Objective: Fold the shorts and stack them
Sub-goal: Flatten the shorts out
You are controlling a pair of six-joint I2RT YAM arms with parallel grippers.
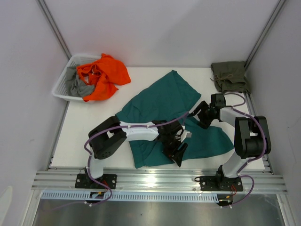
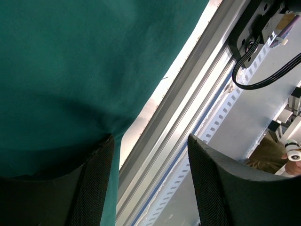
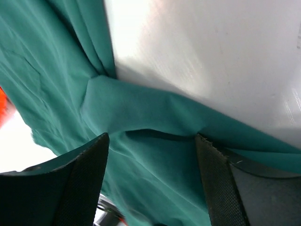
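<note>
Lying spread across the middle of the white table [image 1: 89,117]: large teal-green soft cloth drawstring shorts [image 1: 164,99], rumpled. Smaller olive-green cloth shorts [image 1: 229,76] are sitting folded at the 1 o'clock corner, well apart. The left gripper [image 1: 178,155] is hovering at the teal pair's 6 o'clock hem, jaws wide, pinching nothing. The right gripper [image 1: 198,116] is hanging over its 3 o'clock side, jaws wide above a raised fold. A white plastic basket [image 1: 61,87] at 10 o'clock is holding an orange garment [image 1: 103,75] and a grey garment [image 1: 80,87].
</note>
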